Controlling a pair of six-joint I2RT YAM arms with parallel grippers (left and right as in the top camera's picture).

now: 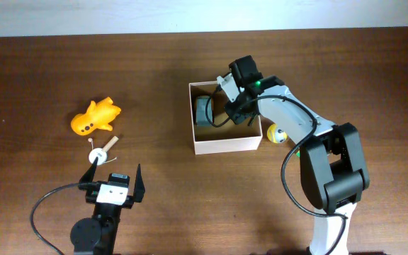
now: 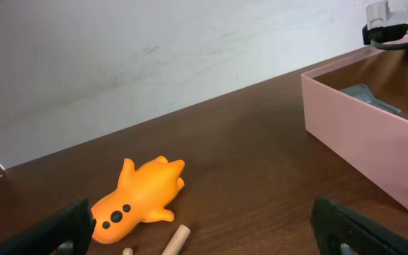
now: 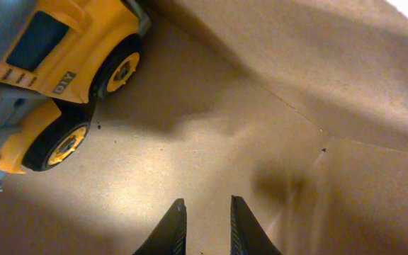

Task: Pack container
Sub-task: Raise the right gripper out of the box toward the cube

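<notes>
The container, a square pink-walled box with a tan floor, stands at mid-table; its near wall shows in the left wrist view. My right gripper reaches down inside it. Its tips stand almost together just above the floor, shut on nothing. A yellow toy truck with grey parts lies in the box's left side. Near the table's front left, my left gripper is wide open and empty. An orange toy lies beyond it.
A small wooden peg with a white disc lies between the orange toy and my left gripper; the peg's end shows low in the left wrist view. A yellow ball toy sits against the container's right outer wall.
</notes>
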